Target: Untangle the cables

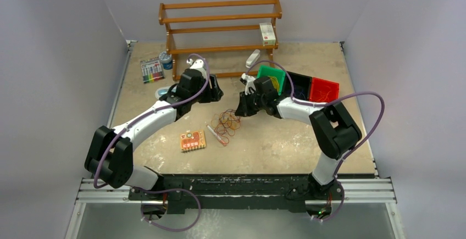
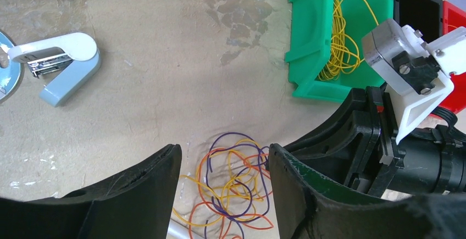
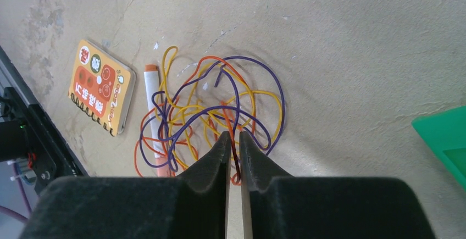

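Observation:
The cables (image 1: 226,123) lie as a loose tangle of yellow, orange and purple loops on the table between the two arms. My right gripper (image 1: 242,110) is down at the tangle's right edge. In the right wrist view its tips (image 3: 233,135) are pinched on one orange strand of the tangle (image 3: 209,104). My left gripper (image 2: 225,154) hangs open above the tangle (image 2: 236,184), with the loops showing between its fingers and nothing touching them. A yellow cable (image 2: 343,35) lies coiled in the green bin (image 2: 310,35).
Green (image 1: 271,77), black (image 1: 299,82) and red (image 1: 323,89) bins stand behind the right arm. An orange notebook (image 1: 193,140) and a marker (image 1: 216,133) lie beside the tangle. A stapler (image 2: 57,63) lies further off. A wooden rack (image 1: 220,30) stands at the back.

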You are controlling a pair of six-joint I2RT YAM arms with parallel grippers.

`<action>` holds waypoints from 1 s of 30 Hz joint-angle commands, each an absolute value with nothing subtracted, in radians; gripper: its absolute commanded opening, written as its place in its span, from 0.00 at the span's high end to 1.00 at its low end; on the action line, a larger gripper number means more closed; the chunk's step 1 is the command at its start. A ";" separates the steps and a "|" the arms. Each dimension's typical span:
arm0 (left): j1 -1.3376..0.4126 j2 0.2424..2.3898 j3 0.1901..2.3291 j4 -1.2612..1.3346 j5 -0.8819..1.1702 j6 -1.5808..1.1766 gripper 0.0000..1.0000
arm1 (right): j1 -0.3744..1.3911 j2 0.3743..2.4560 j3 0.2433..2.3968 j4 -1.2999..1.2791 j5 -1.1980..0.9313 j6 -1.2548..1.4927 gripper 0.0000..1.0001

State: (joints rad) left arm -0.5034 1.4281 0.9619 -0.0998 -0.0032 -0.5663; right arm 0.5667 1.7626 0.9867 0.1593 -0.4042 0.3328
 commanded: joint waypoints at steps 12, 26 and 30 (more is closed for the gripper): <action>-0.571 1.424 0.886 0.126 0.110 -0.648 0.40 | 0.571 1.625 0.996 0.185 -0.401 0.287 1.00; -0.635 1.465 0.822 0.063 -0.089 -0.617 0.44 | 0.571 1.626 0.996 0.181 -0.402 0.287 1.00; -0.635 1.479 0.803 0.093 -0.065 -0.626 0.44 | 0.571 1.628 0.998 0.179 -0.400 0.287 1.00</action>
State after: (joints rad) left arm -0.6353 1.4715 0.8158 0.0414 -0.0494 -0.6334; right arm 0.5674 1.6482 0.9867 0.1619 -0.4034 0.2943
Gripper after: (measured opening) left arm 0.564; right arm 0.008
